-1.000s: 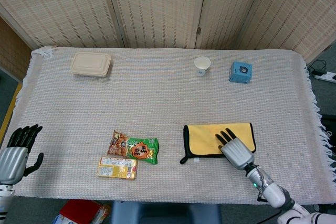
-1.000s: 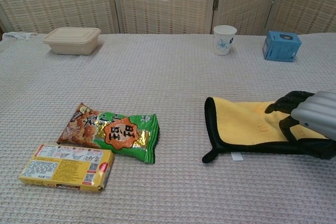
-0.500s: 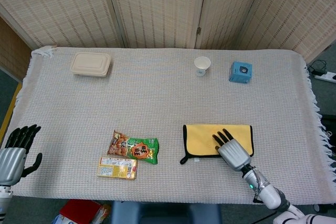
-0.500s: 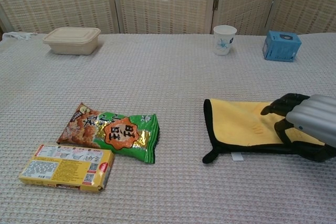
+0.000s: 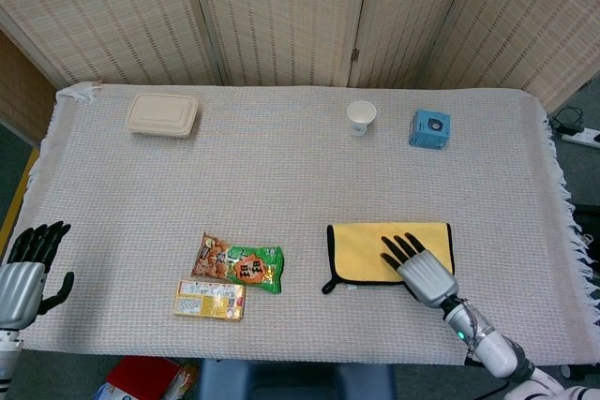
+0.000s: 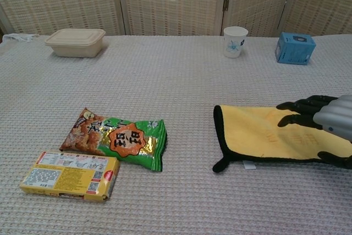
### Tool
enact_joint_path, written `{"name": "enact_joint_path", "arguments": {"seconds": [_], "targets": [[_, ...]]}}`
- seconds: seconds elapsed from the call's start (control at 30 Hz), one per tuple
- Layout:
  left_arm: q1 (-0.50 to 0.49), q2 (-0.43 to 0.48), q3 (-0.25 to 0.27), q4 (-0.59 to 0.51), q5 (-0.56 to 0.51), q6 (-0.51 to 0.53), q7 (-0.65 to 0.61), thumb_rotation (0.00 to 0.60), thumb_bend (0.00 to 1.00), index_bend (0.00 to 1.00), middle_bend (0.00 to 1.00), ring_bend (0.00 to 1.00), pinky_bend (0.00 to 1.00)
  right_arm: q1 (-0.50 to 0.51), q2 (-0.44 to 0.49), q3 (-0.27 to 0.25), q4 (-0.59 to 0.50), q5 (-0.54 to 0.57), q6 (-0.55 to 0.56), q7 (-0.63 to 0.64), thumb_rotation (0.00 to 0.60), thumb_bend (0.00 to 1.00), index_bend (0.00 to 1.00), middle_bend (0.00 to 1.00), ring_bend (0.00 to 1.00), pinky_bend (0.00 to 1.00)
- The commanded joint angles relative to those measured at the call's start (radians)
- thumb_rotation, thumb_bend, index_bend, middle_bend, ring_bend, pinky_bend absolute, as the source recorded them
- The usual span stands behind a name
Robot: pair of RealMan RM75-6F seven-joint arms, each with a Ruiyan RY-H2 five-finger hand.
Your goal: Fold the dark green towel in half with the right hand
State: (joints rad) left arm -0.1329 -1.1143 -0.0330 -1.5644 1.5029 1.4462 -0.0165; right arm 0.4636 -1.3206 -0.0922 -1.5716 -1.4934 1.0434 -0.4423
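Since a second ago, the right hand [image 5: 424,270] has stayed roughly in place; its dark fingers [image 6: 300,106] are spread, low on the towel [image 5: 375,250]. The towel itself has settled into a flatter rectangle.

At the near left corner, the left hand [image 5: 26,269] rests idle with fingers apart, holding nothing, out of the way because the task belongs to the other arm. A beige lidded container [image 5: 163,114] sits near the far left corner. Toward the near edge, left of centre, lie a green snack bag [image 5: 238,263] and, just beside it on the near side, a yellow box [image 5: 209,300]. A paper cup [image 5: 361,116] and a blue box [image 5: 429,128] stand near the far edge, right of centre.

The towel lies near the near edge, right of centre, yellow face up with a dark border and a small loop at its near left corner. Its doubled look suggests the fold is done and the hand is releasing.
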Motion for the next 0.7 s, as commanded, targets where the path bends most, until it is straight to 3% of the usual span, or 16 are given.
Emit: {"name": "enact_joint_path", "arguments": {"seconds": [0.03,0.2,0.37,0.53,0.7], "targets": [[-0.001,-0.001,0.000,-0.001,0.000,-0.001,0.002,0.600,0.54,0.05,0.11,0.01,0.00,-0.005,0.029,0.001,-0.030,-0.012,0.014,0.022,0.600,0.52,0.12,0.00,0.00,0.06],[0.003,0.000,0.000,-0.004,0.002,0.007,0.005,0.600,0.54,0.05,0.11,0.01,0.00,-0.033,0.086,0.006,-0.094,-0.051,0.089,0.099,0.600,0.52,0.10,0.00,0.00,0.06],[0.001,-0.001,0.000,-0.002,0.001,0.000,0.011,0.600,0.54,0.05,0.11,0.01,0.00,-0.147,0.147,0.025,-0.121,-0.061,0.306,0.148,0.600,0.52,0.00,0.00,0.00,0.00],[0.002,-0.009,0.010,-0.007,0.022,0.008,0.033,0.600,0.54,0.05,0.11,0.01,0.00,-0.292,0.155,0.042,-0.077,-0.025,0.517,0.260,0.600,0.52,0.00,0.00,0.00,0.00],[0.010,-0.020,0.014,-0.008,0.044,0.034,0.060,0.600,0.54,0.05,0.11,0.01,0.00,-0.375,0.179,0.007,-0.020,-0.044,0.579,0.364,0.600,0.52,0.00,0.00,0.00,0.00]]}}
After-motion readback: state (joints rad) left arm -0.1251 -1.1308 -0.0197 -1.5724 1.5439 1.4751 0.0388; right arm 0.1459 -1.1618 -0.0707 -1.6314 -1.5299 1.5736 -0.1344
